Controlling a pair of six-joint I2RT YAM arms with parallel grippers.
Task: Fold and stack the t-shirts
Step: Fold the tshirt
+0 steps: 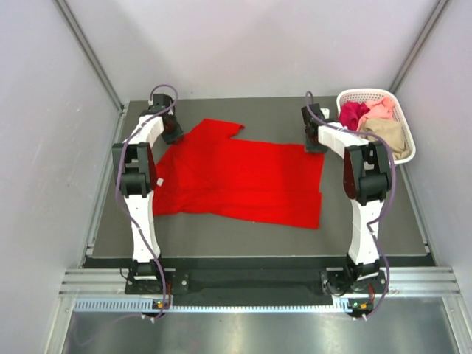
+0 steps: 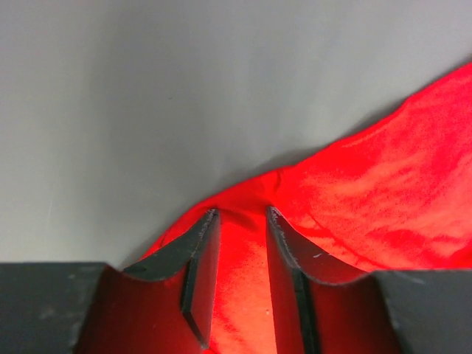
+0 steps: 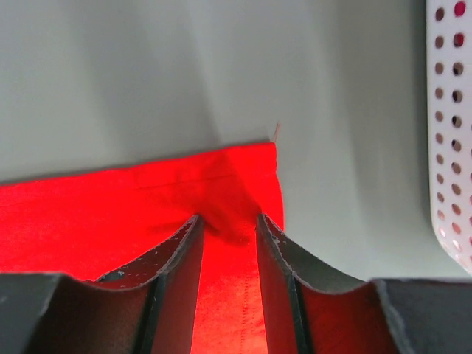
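The bright red cloth t-shirt (image 1: 243, 177) lies spread on the dark grey surface (image 1: 383, 221). The left hand (image 2: 240, 215) and the right hand (image 3: 228, 220) each straddle its far edge with fingers narrow. Whether they pinch it cannot be told.

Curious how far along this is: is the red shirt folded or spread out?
Spread out: the red t-shirt lies flat across the table, one sleeve sticking out.

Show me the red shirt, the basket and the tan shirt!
red shirt (image 1: 243, 177), top view, middle of its body.
basket (image 1: 366, 91), top view, far rim.
tan shirt (image 1: 389, 133), top view, crumpled top.
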